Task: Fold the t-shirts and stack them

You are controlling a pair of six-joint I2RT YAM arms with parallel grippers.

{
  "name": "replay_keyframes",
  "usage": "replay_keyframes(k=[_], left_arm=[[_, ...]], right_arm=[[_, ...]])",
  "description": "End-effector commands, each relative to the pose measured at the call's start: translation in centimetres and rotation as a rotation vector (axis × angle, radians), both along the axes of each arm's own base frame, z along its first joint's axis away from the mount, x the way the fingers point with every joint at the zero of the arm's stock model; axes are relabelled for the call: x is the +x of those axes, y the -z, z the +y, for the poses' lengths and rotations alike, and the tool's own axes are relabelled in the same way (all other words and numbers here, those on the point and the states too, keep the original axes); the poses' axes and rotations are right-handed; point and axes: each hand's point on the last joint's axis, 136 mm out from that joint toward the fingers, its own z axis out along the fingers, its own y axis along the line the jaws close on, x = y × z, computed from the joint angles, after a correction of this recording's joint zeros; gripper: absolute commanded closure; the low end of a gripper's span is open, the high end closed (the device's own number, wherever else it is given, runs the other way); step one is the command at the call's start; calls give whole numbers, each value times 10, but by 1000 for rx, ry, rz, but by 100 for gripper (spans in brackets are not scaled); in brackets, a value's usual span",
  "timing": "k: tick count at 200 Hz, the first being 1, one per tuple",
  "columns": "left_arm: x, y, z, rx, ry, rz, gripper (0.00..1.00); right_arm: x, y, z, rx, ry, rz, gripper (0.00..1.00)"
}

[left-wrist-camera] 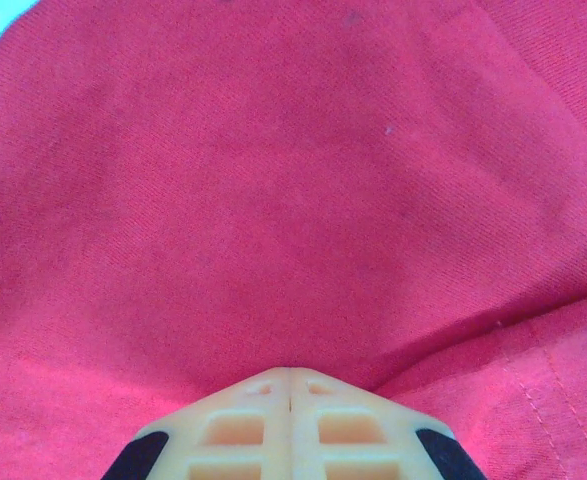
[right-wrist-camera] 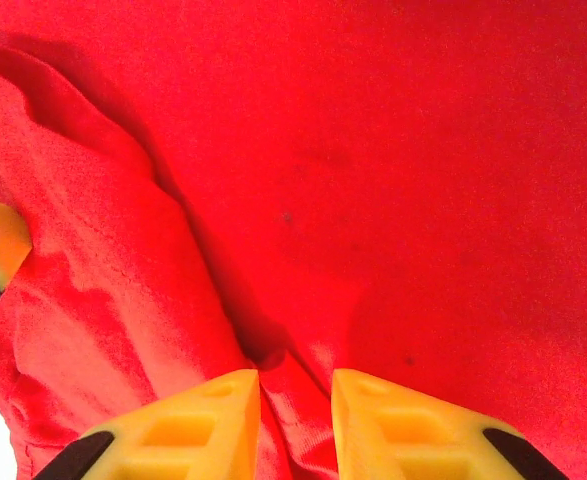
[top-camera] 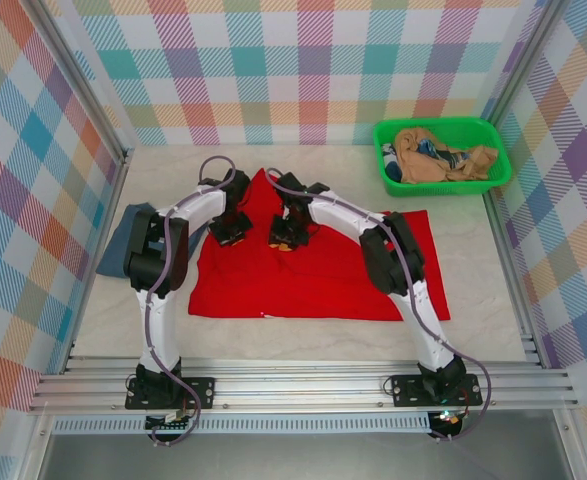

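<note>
Left gripper (left-wrist-camera: 291,374): fingers shut together, seemingly pinching red shirt (left-wrist-camera: 273,200).
Right gripper (right-wrist-camera: 295,378): narrowly parted, closing on shirt fold toward 12 o'clock.

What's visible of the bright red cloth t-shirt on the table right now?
The bright red cloth t-shirt lies mostly flat on the pale tabletop, roughly rectangular, one pointed corner reaching toward the far edge. Its weave looks fine and plain; a stitched hem shows in the left wrist view. The left gripper is shut at a pucker of it; the right gripper is closing on a fold.
</note>
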Motion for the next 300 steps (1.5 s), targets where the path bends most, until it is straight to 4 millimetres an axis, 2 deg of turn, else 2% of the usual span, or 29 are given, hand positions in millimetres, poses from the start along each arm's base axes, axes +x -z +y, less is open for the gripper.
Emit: replay_keyframes(k=[1,28,50,67,90,139,162,300], left_arm=[[-5,5,3,1,2,43,94],[-3,4,3,0,1,39,94],[-2,4,2,-3,3,39,94],[-3,5,3,2,2,44,94],[-4,7,4,11,3,51,95],[-7,10,9,37,1,64,95],[-7,11,12,46,-3,68,96],[-8,9,20,86,-2,82,96]], right_arm=[[-6,11,2,-16,-5,56,75],[-9,19,-2,-40,2,73,82],[-6,17,1,-24,4,68,83],[-4,13,3,-22,6,57,92],[2,1,6,-1,12,22,100],[12,-38,-1,-2,31,-69,100],[13,-45,-9,-15,46,-80,100],[4,-21,-67,-146,170,-10,100]])
